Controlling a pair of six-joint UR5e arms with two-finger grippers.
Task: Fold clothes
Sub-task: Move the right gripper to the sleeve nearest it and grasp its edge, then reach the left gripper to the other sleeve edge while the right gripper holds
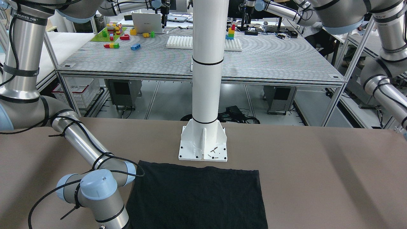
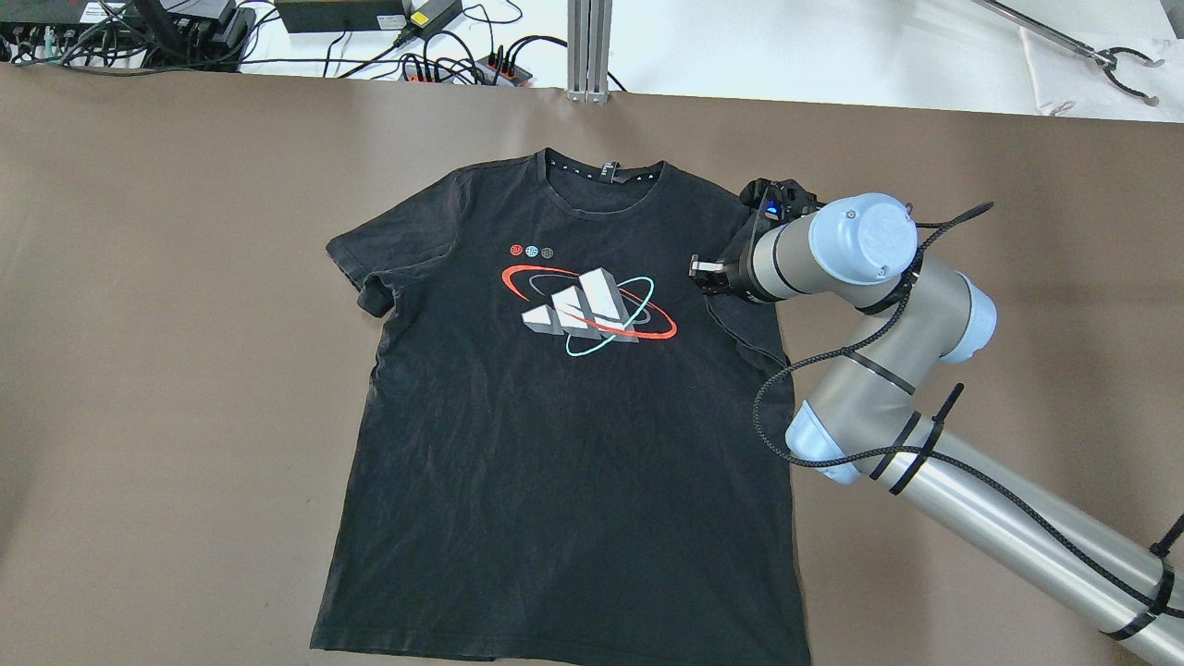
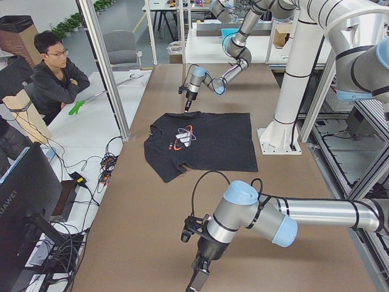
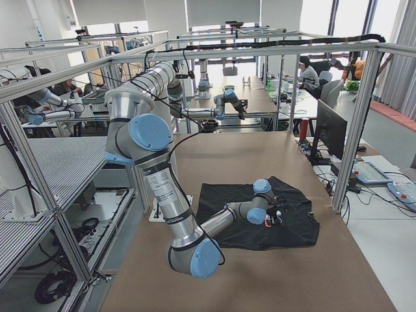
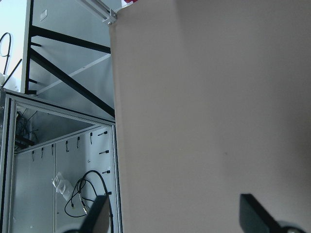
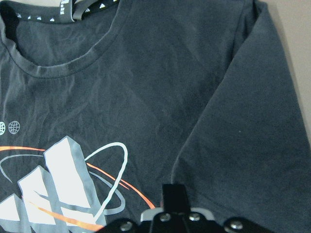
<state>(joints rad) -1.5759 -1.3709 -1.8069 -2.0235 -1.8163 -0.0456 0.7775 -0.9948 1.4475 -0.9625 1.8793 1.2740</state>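
The clothes are one black T-shirt (image 2: 555, 416) with a white, red and teal chest print, lying mostly flat and face up on the brown table, collar towards the far edge. It also shows in the front-facing view (image 1: 197, 197) and the left view (image 3: 206, 143). My right gripper (image 2: 708, 271) is low over the shirt's shoulder on my right, next to the sleeve seam. In the right wrist view (image 6: 174, 194) its jaws are together with the sleeve's fabric held and lifted. My left gripper (image 5: 175, 213) is open and empty over bare table, far from the shirt (image 3: 199, 277).
The white pole's base plate (image 1: 203, 149) stands just behind the shirt's hem. The table's left end edge (image 5: 114, 145) runs close by my left gripper. A seated person (image 3: 55, 73) and a monitor (image 3: 24, 207) are beyond the far long edge.
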